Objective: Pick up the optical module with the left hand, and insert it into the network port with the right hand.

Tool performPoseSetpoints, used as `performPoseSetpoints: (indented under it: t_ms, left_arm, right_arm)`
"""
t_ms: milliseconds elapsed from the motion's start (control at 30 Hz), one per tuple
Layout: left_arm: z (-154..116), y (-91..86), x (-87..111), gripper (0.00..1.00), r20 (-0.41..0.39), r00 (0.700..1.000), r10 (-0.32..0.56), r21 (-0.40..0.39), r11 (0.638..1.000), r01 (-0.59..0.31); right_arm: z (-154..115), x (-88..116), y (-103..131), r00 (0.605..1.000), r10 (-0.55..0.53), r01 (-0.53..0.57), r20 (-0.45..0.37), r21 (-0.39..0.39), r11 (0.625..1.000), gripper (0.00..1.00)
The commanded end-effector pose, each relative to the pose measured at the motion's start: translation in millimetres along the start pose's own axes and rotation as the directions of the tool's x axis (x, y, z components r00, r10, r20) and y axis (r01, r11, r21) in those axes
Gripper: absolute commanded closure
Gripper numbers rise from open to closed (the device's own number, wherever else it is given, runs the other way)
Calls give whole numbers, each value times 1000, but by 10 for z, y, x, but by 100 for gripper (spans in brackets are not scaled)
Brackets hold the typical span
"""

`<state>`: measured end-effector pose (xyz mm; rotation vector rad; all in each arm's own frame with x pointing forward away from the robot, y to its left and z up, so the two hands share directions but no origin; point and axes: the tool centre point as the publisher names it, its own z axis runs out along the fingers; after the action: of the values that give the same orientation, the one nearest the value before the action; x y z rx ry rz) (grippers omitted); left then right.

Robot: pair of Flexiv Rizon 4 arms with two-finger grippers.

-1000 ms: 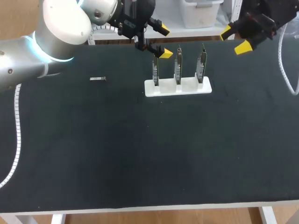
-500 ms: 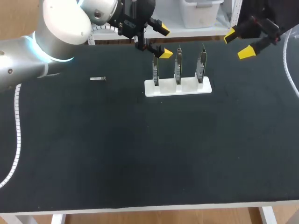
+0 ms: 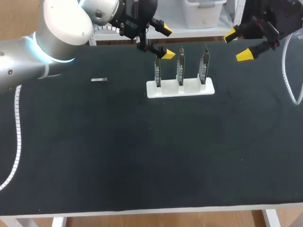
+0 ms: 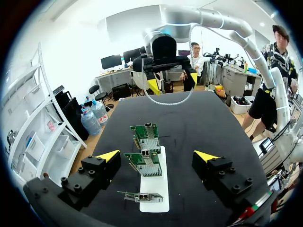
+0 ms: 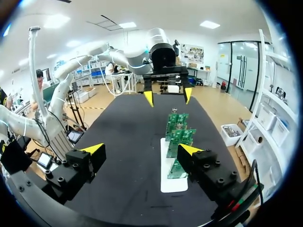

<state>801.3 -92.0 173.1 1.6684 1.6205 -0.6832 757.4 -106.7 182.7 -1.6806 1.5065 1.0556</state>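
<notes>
The head view alone shows the module (image 3: pixel 99 80): a small grey piece lying flat on the black table (image 3: pixel 142 156), left of the white holder (image 3: pixel 180 89) and well apart from it, not touched by either arm.

The holder stands near the table's far edge with three green cards (image 3: pixel 180 66) upright in a row.

The left gripper (image 3: pixel 166 43) hangs just beside the top of the leftmost card, fingers spread wide, gripping nothing. The right gripper (image 3: pixel 237 45) hangs over the far right part of the table, well apart from the holder, also wide open and holding nothing.

The left wrist view looks along the row of cards (image 4: pixel 143 164). It shows a metal port (image 4: pixel 143 153) at a card's top edge, the holder (image 4: pixel 158 187) under its own gripper (image 4: pixel 157 156), and the right gripper (image 4: pixel 173 82) facing it from beyond.

The right wrist view gives the reverse: its own gripper (image 5: pixel 141 149), cards (image 5: pixel 179 136), then the left gripper (image 5: pixel 168 96).

A broad stretch of black tabletop lies between the holder and the near edge.
</notes>
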Motion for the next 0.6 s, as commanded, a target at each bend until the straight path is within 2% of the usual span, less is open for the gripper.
performPoseSetpoints:
  t_ms: [33,167,600]
  left_arm:
    - [-2,-5,-7,0,-4,1000,-2,-1,1000,2]
    - [-2,-5,-7,0,-4,1000,-2,-1,1000,2]
    - [-2,-5,-7,0,-4,1000,-2,-1,1000,2]
  right_arm:
    - [21,-14,9,1000,-10,10,-2,92,996,0]
    - [27,-27,-57,1000,-9,9,4,89,996,0]
    - [50,-3,-60,1000,5,-6,6,79,997,0]
